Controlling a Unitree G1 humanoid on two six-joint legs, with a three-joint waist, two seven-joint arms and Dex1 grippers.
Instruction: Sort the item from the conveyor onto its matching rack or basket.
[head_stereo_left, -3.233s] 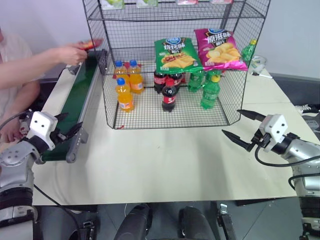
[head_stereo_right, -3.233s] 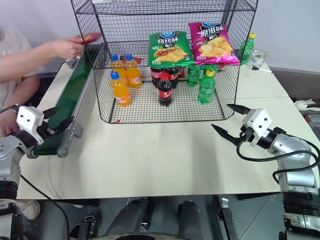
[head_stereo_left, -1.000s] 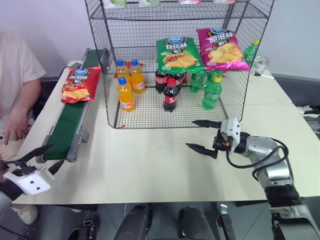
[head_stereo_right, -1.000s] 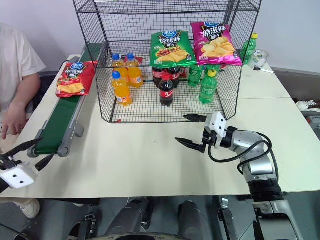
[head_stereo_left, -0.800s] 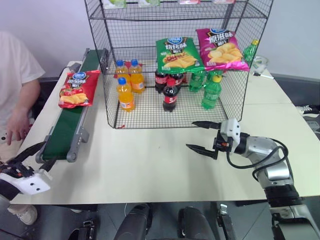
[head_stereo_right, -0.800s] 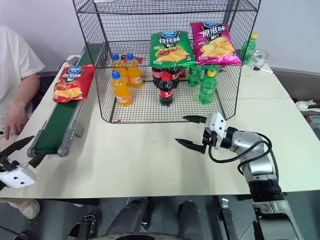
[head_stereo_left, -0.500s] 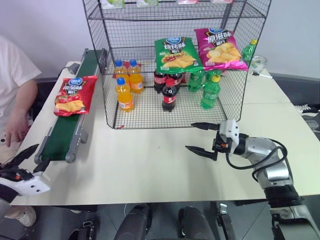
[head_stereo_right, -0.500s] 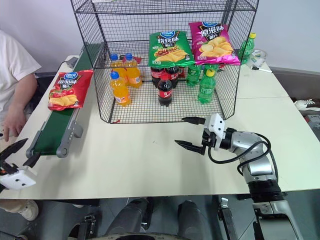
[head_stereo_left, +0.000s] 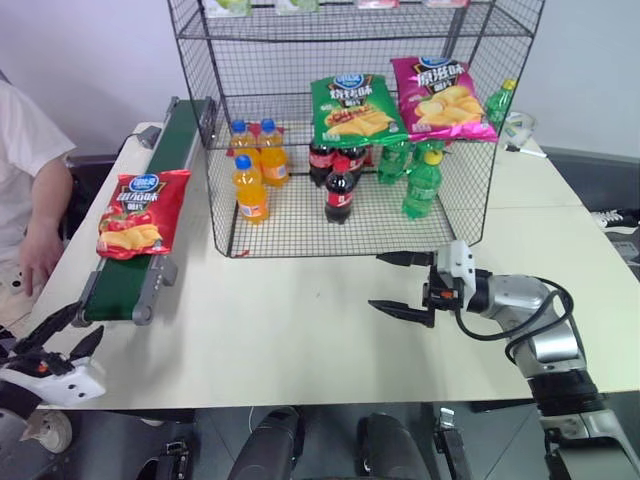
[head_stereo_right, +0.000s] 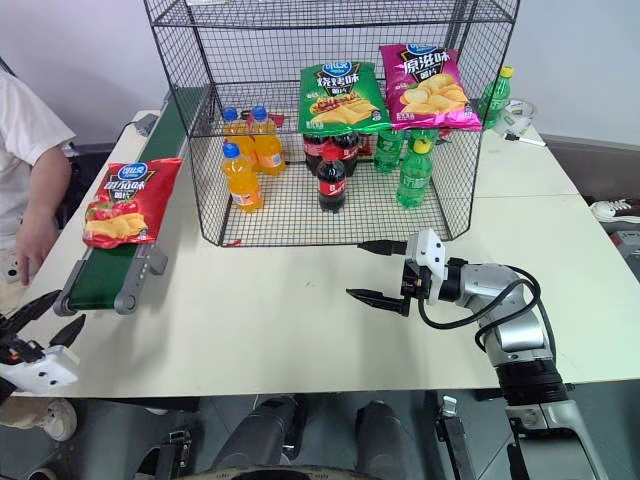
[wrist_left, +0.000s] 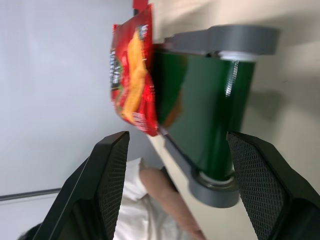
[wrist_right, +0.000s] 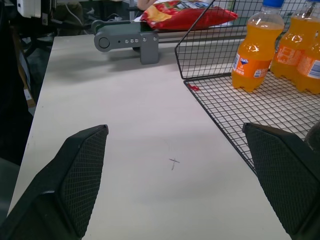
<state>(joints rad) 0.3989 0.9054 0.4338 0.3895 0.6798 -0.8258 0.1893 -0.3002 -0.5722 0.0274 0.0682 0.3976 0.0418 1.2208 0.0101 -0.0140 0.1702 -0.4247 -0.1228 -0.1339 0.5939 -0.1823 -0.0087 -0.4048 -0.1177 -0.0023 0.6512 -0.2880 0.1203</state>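
Nearest to me, my left gripper (head_stereo_left: 58, 345) hangs low off the near left corner of the pale beige table (head_stereo_left: 300, 320), its two black fingers spread wide with nothing between them. My right gripper (head_stereo_left: 402, 285) hovers over the table in front of the cage, pointing toward my left, fingers likewise splayed apart and empty.

My left wrist view looks along the belt from its near end: the grey roller housing of the long dark-green conveyor belt in its grey metal frame (wrist_left: 210, 100) sits between my open fingers, and beyond it the red crinkly snack bag with a blue round logo and yellow chips (wrist_left: 132, 75) lies on the belt, with a person's arm in a white sleeve (wrist_left: 160, 200) behind. My right wrist view shows instead a small pen mark (wrist_right: 173, 163) on the bare tabletop, the cage's wire floor and orange soda bottles (wrist_right: 256, 47).

From the head views, the red bag (head_stereo_left: 137, 212) lies on the conveyor (head_stereo_left: 150, 200) just short of its near end, a little ahead of my left gripper and well apart from my right. Farther back stands the tall black wire-grid cage shelving (head_stereo_left: 350, 120), holding orange, cola and green bottles, with a green chip bag (head_stereo_left: 352, 108) and a magenta chip bag (head_stereo_left: 440, 95) above them.
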